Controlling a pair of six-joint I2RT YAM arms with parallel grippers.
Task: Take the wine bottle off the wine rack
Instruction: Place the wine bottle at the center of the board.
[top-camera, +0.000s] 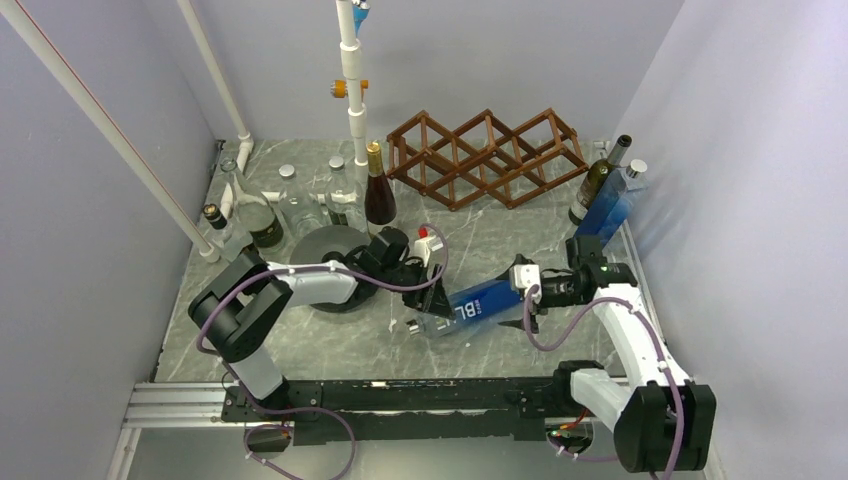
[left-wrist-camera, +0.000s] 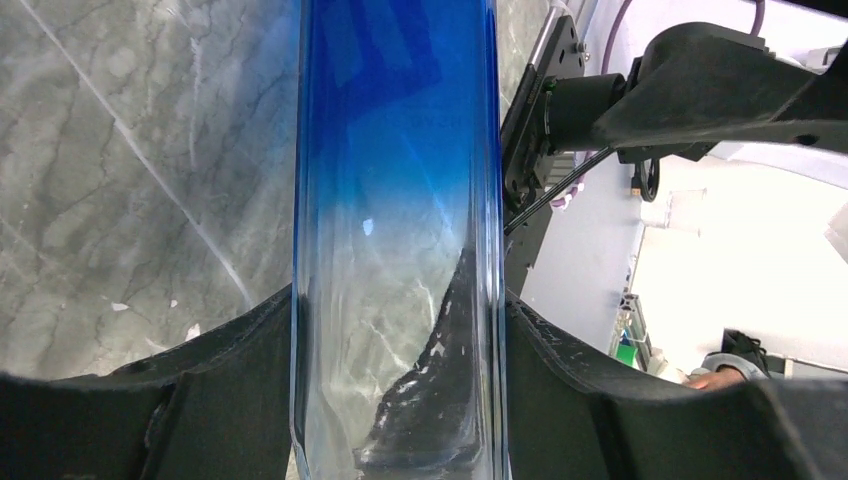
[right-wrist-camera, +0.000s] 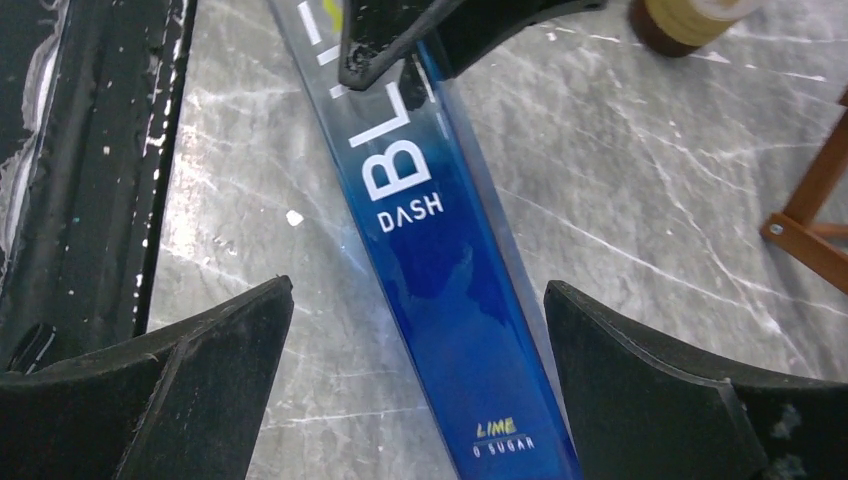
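Observation:
A blue wine bottle (top-camera: 480, 305) with white lettering lies roughly level, low over the marble table, in front of the rack and apart from it. My left gripper (top-camera: 437, 300) is shut on its clear neck end; in the left wrist view both pads press the glass of the bottle (left-wrist-camera: 400, 200) where the gripper (left-wrist-camera: 400, 300) holds it. My right gripper (top-camera: 525, 302) stands open astride the other end; in the right wrist view the bottle (right-wrist-camera: 450, 270) runs between the wide-apart fingers of that gripper (right-wrist-camera: 418, 288) without touching them. The brown wooden wine rack (top-camera: 485, 155) stands at the back with no bottle in its cells.
A dark bottle with a gold cap (top-camera: 378, 185) and clear glass bottles (top-camera: 250, 210) stand back left, by a grey disc (top-camera: 335, 255). A second blue bottle (top-camera: 610, 205) and a green one (top-camera: 597, 180) lean at the right wall. A white pipe stand (top-camera: 352, 90) rises behind.

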